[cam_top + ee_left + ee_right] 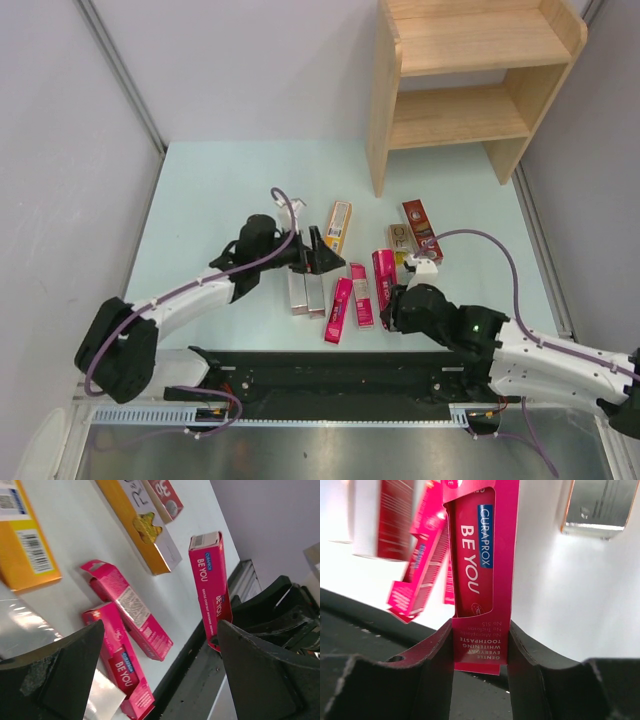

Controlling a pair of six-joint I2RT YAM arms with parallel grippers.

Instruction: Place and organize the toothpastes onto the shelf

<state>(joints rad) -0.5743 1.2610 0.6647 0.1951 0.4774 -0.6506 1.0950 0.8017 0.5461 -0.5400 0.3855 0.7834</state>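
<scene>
My right gripper (480,650) is shut on the near end of a magenta-pink toothpaste carton (477,570), close to the table's front edge (384,278). Two more pink cartons (339,310) (361,295) lie just left of it, then two silver-grey ones (298,292). Behind them lie an orange-yellow carton (339,226), a gold-tan one (400,243) and a dark red one (421,230). My left gripper (318,252) hovers open over the silver cartons with nothing between its fingers (60,675). The wooden shelf (470,80) stands at the far right, both boards bare.
A black rail (330,375) runs along the near edge between the arm bases. Grey walls close in on both sides. The pale green tabletop (220,190) is bare at the far left.
</scene>
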